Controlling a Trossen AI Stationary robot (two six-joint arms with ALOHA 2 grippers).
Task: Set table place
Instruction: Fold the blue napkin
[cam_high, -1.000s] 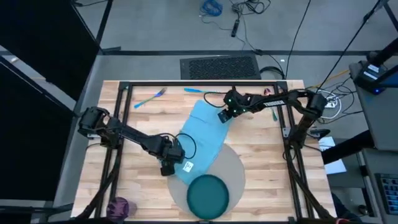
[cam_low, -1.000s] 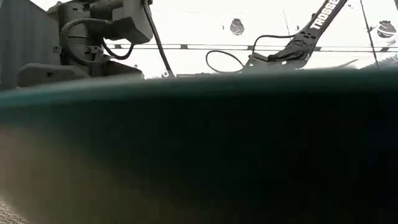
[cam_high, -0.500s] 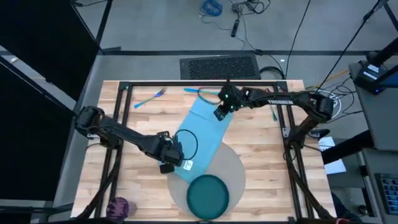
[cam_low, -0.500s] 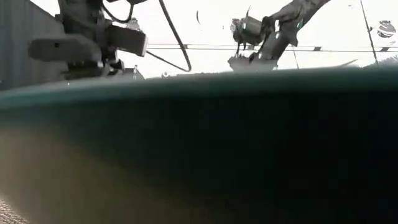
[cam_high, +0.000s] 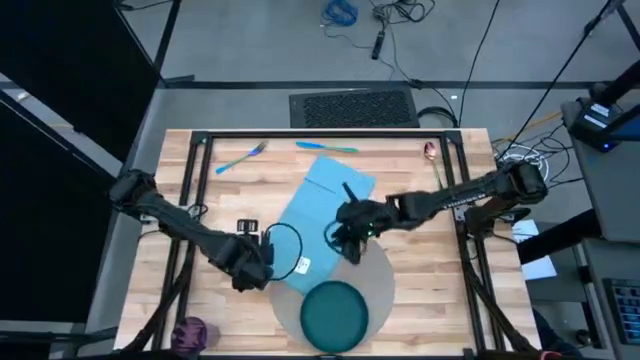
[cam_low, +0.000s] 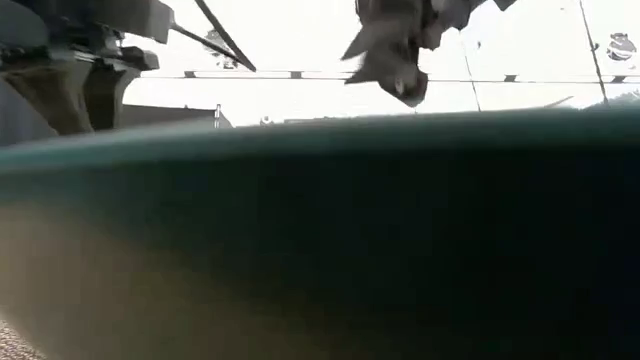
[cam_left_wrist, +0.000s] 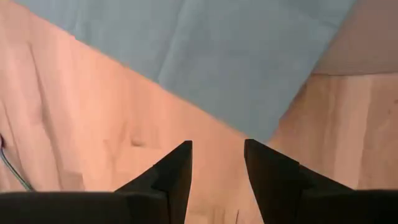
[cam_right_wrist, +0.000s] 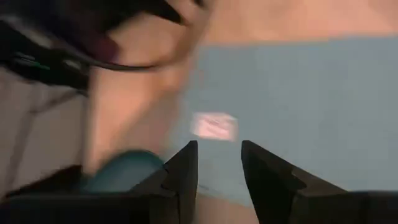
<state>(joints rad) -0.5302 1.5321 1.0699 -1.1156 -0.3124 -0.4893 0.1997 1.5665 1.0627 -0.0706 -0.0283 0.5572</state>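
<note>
The light blue napkin (cam_high: 322, 215) lies spread at a slant across the middle of the table (cam_high: 220, 200), its near corner draped onto the big round grey mat (cam_high: 378, 268), a small white tag (cam_high: 303, 266) showing at that corner. The dark teal plate (cam_high: 335, 314) sits on the mat's near edge, filling the low view as a dark wall. Right gripper (cam_high: 345, 235) is over the napkin's right side, right where cloth meets mat, fingers parted with nothing between them; its wrist view looks down on blue cloth and the tag. Left gripper (cam_high: 248, 270) is low over bare wood just beside the napkin's near-left edge, fingers spread apart, empty. Blue-handled cutlery (cam_high: 240, 158) waits along the far edge, and the purple cup (cam_high: 190, 330) stands off at the near-left corner.
</note>
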